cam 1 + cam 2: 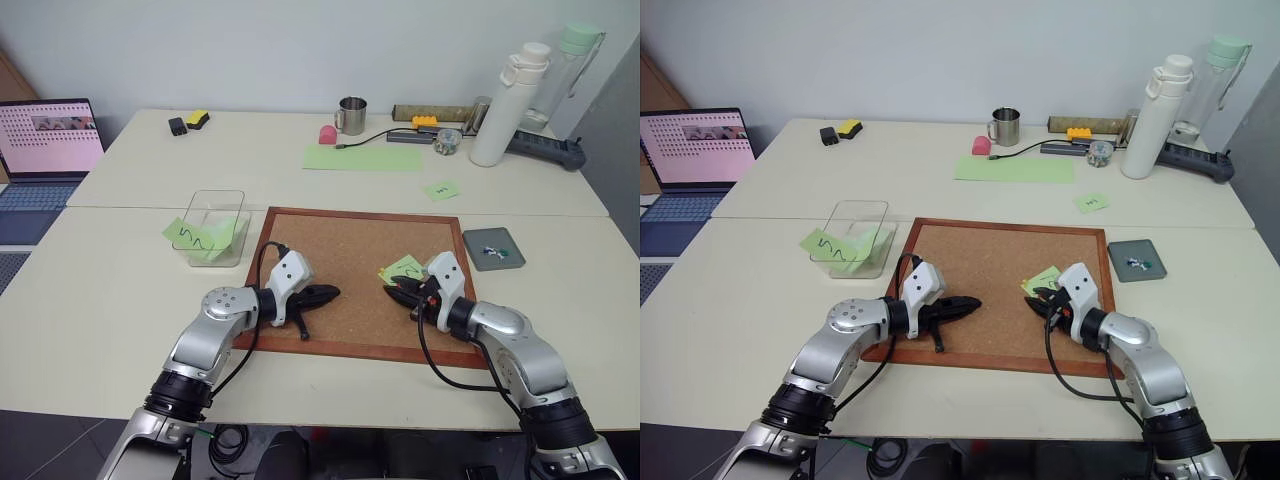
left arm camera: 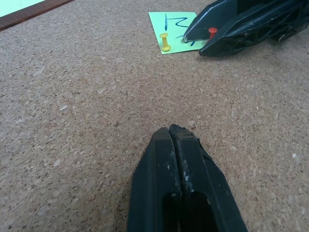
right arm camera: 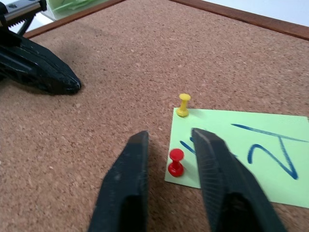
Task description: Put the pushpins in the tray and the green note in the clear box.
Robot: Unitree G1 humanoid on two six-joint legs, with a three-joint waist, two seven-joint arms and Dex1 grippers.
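Two pushpins, a red pushpin point(image 3: 175, 162) and a yellow pushpin point(image 3: 183, 105), stand in one edge of the green note point(image 3: 251, 152) that you see pinned on the corkboard point(image 1: 340, 270). The note carries blue pen marks and sits toward the board's right side. Your right gripper point(image 3: 169, 186) lies low over that edge with its two black fingers a little apart, one on each side of the red pin; the pin stands in the gap between them, and you cannot tell from these views whether either finger touches it. The yellow pin stands just past the fingertips, at the note's corner.

Your left gripper point(image 2: 170, 133) rests over bare cork on the board's left half, its fingers pressed together on nothing, pointing across toward the right gripper and well apart from it.

The clear box point(image 1: 215, 226) stands just off the board's upper left corner, with a green note marked by a wavy squiggle point(image 1: 190, 236) lying against its near wall and more green paper inside. The grey tray point(image 1: 493, 247) sits just off the board's right edge, with a few tiny items in it that are too small to name. Another small green note point(image 1: 440, 189) lies on the table point(image 1: 120, 300) beyond the board.
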